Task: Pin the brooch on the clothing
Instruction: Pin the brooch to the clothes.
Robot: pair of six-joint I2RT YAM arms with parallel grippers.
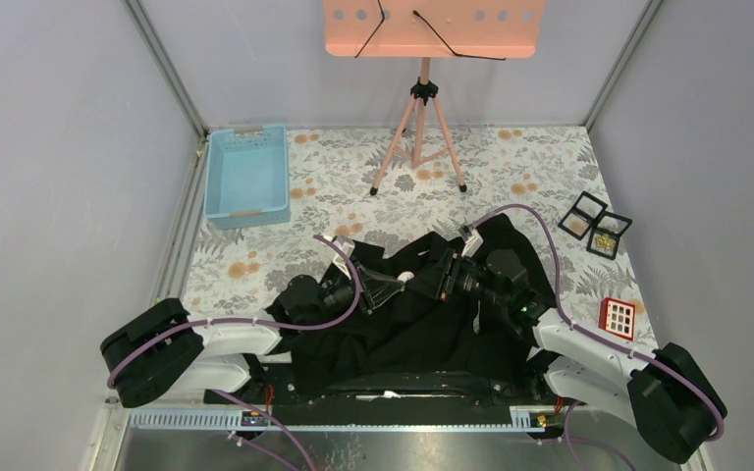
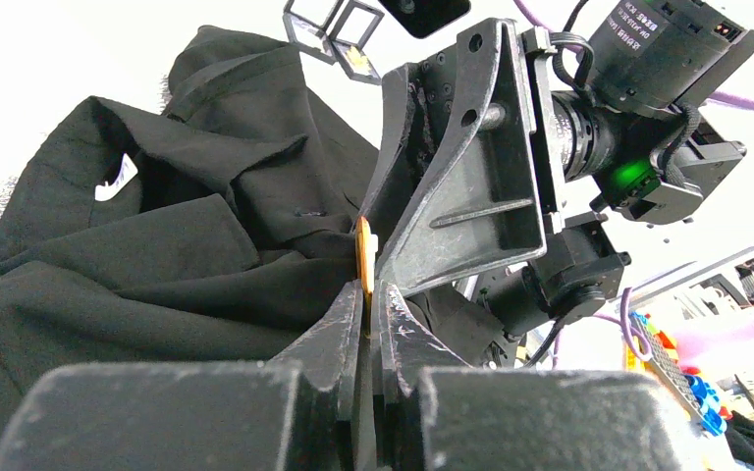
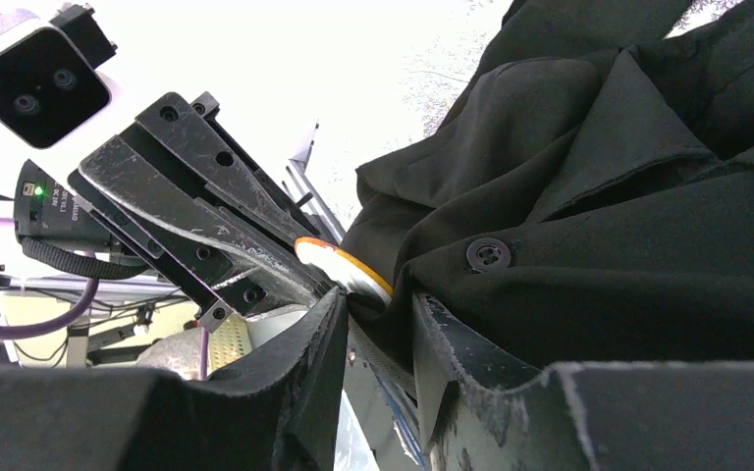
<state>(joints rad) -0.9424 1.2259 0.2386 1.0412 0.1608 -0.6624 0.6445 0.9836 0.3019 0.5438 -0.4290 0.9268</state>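
Centrally, the brooch [image 3: 346, 266] is a thin round disc with a smooth white face and an orange rim. It is clamped between the closed fingers of the left hand [image 2: 371, 299], just above the shirt [image 1: 422, 334] in the middle of the worktop [image 1: 540, 186]. From the left wrist it shows edge-on as a narrow orange sliver standing upright, in line with the fingers. From the right wrist it reads as a tilted oval, its white face turned towards that camera and its far edge touching or nearly touching the cloth.

The shirt is soft matte black fabric, crumpled into heavy folds, with a flat placket bearing a round black button [image 3: 488, 255]. The right hand [image 3: 381, 309] is partly closed with a fold of the shirt's edge pinched between its scuffed, dark, wedge-shaped fingers. It sits just beside the brooch, tip to tip with the left hand. Both arms and their purple cables lie over the garment and hide much of its middle from above.

The worktop is covered in a grey floral cloth with orange blooms. A pale blue plastic tray [image 1: 214, 177] sits at the far left and a pink tripod stand [image 1: 420, 128] at the back. Two small black-framed square cases [image 1: 582, 215] and a red-framed one [image 1: 618, 317] are at the right, well apart from the shirt.
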